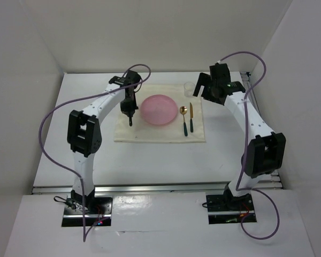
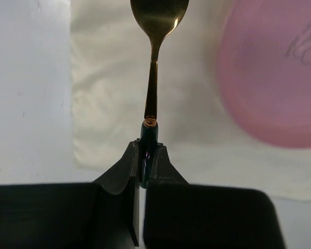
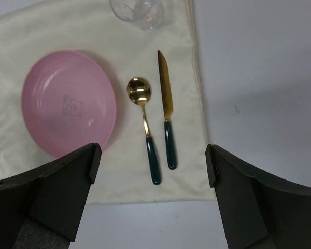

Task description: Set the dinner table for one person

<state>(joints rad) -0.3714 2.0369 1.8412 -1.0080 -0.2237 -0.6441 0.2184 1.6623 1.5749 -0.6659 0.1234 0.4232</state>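
A cream cloth (image 1: 160,135) lies on the dinner table (image 1: 69,155) with a pink plate (image 1: 159,110) at its middle. Right of the plate lie a gold spoon (image 1: 184,120) and a gold knife (image 1: 191,118), both with dark green handles. My left gripper (image 1: 129,119) hovers over the cloth's left part, shut on the green handle of a gold utensil (image 2: 152,88) whose head looks rounded like a spoon's. My right gripper (image 1: 216,88) hangs wide open above the cloth's right side; in its wrist view the spoon (image 3: 145,124) and knife (image 3: 167,114) lie below the gap, untouched.
A clear glass (image 1: 188,88) stands at the cloth's far right corner, just left of my right gripper. White walls close the table at the back and on both sides. The arm bases sit at the near edge.
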